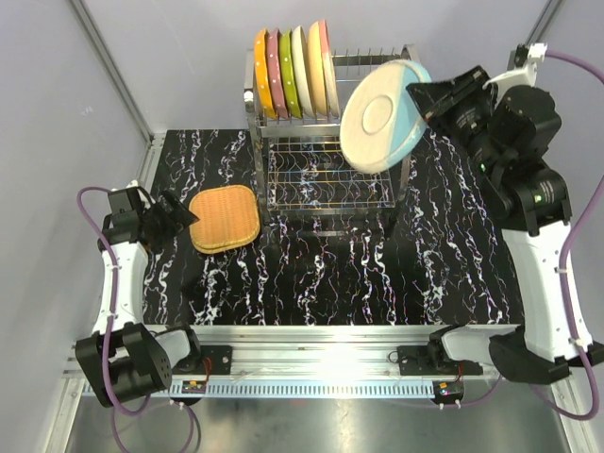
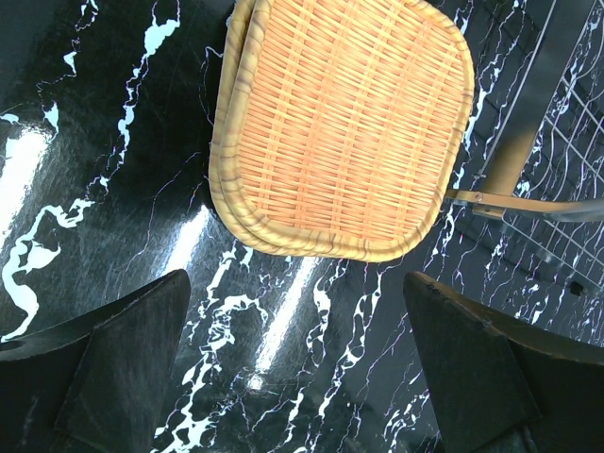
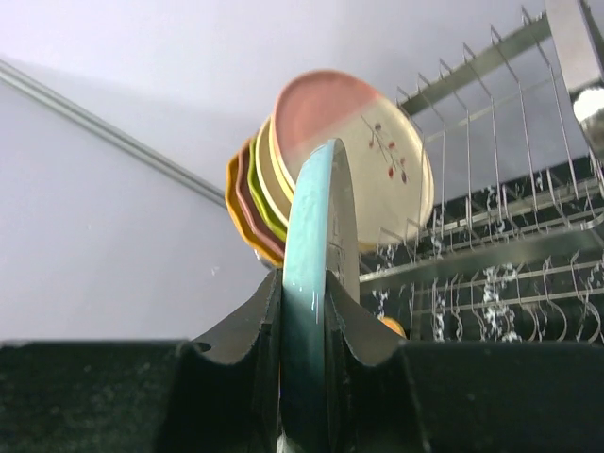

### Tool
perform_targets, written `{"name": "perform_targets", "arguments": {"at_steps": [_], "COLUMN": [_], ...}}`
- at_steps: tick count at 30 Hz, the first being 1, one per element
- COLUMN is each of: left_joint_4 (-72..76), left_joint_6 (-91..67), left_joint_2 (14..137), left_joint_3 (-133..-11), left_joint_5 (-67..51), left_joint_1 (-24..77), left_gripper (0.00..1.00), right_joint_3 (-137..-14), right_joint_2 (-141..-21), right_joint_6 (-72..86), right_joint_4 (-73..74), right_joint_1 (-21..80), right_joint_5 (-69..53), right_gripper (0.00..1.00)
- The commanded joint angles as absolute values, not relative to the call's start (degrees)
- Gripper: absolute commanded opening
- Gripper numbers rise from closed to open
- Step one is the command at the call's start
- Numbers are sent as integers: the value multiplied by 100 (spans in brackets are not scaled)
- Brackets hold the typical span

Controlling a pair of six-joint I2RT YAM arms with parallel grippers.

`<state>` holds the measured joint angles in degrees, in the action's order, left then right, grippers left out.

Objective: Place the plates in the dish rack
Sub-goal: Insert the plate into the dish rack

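Your right pincer [image 1: 427, 92] is clamped on the rim of a pale blue plate [image 1: 382, 113], holding it on edge at the upper right end of the dish rack [image 1: 330, 189]. Six plates [image 1: 293, 74] stand upright in the rack's top left slots. Your left pincer [image 2: 294, 283] gapes wide, holding nothing, just beside two stacked wicker plates [image 1: 225, 219] on the bench [image 1: 377, 274].

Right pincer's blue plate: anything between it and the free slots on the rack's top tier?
Nothing visible. The blue plate, gripped in the right pincer, hangs by the bare prongs of the rack, right of the six standing plates.
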<state>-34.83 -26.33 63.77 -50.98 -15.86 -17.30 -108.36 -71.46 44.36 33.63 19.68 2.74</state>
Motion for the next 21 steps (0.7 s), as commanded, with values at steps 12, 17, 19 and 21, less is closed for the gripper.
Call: {"name": "perform_targets", "arguments": {"at_steps": [12, 17, 19, 21], "left_joint_4": [-3287, -3287, -3287, -3278], "left_joint_6": [-2505, -2505, -2505, -2505], "left_joint_2": [6530, 6600, 6627, 6636], "left_joint_3": [-5115, -5124, -5124, -5133], "left_joint_5": [-1635, -1652, -1652, -1652], "left_joint_1": [-1714, -1714, -1714, -1714], "left_gripper": [99, 99, 99, 99], "right_joint_3": [-12682, -13112, -13576, -13789], "right_joint_2": [-8796, -9394, -9763, -10079], "right_joint_6": [5642, 5722, 5643, 5608], "right_joint_4": [1962, 1564, 1687, 1644], "right_joint_1": [249, 35, 35, 35], "right_joint_5": [-306, -879, -966, -1019], "right_gripper": [0, 0, 0, 0]}}
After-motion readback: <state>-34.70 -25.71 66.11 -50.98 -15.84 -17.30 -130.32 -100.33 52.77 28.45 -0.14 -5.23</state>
